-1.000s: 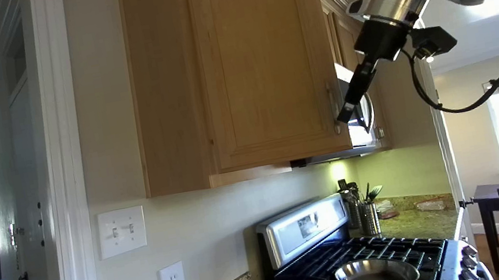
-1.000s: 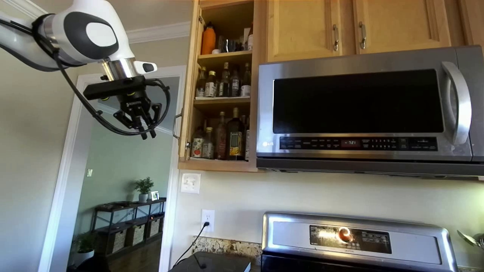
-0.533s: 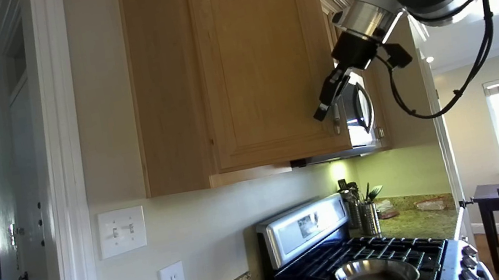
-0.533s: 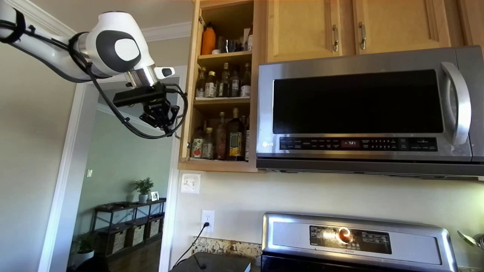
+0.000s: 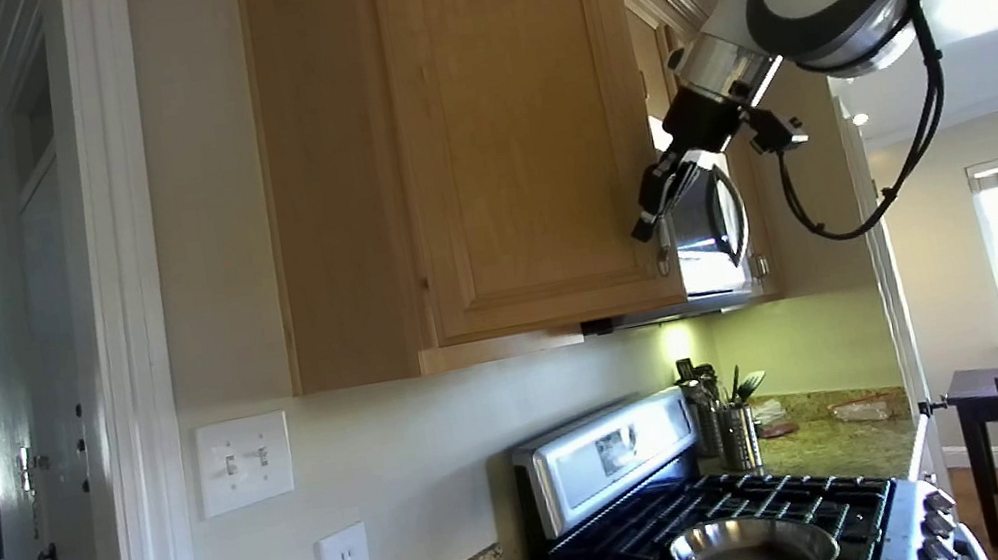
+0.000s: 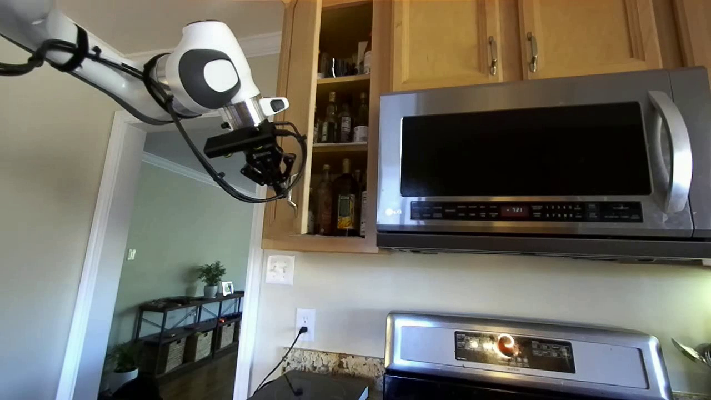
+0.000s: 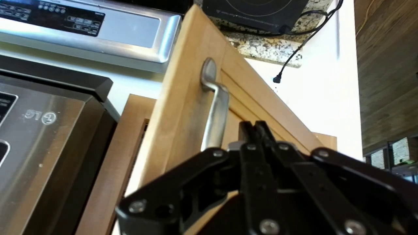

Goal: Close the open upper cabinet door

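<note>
The upper cabinet door [image 6: 297, 72] stands partly open on the tall cabinet left of the microwave. Its outer face [image 5: 522, 114] shows in an exterior view, and the wrist view shows its edge and stile [image 7: 184, 130]. Its silver bar handle [image 7: 216, 111] also shows in both exterior views [image 5: 664, 257] [image 6: 291, 201]. My gripper [image 7: 254, 125] is shut and empty, with its fingertips over the recessed panel on the hinge side of the handle. In both exterior views the gripper [image 5: 643, 230] [image 6: 282, 191] is at the outer face near the handle. The contact point is hidden.
Bottles [image 6: 345, 200] stand on the cabinet shelves behind the door. The microwave [image 6: 527, 161] is right beside the cabinet. Below are the stove [image 6: 527, 350] and a pan [image 5: 754, 550]. A doorway opens left of the cabinet.
My arm has moved toward the cabinet, and the gripper has come up to the door's outer face. The door has swung partway inward and now hides some bottles on the shelves.
</note>
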